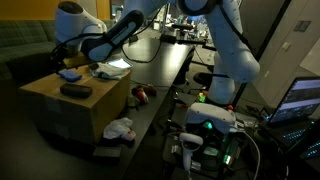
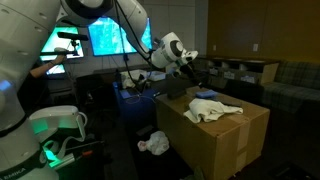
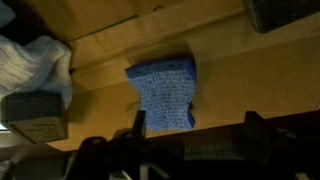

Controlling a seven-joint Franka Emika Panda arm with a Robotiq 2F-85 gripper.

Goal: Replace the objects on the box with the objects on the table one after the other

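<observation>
**A:** What lies nearest?

**B:** In an exterior view, a crumpled white cloth lies on the table, just right of the box. A small red thing sits a little farther back.

**A:** And on the box top?

**B:** A flat dark object lies near the front edge, and a blue sponge lies behind it. A second white cloth is spread beside that. The wrist view also shows a grey block just beside this cloth.

**A:** Where is the gripper?

**B:** The gripper hangs over the far part of the box top, above the blue sponge. Its fingers stand wide apart, with nothing between them.

**A:** And farther on?

**B:** The black table runs on toward the far end. It is mostly bare.
</observation>
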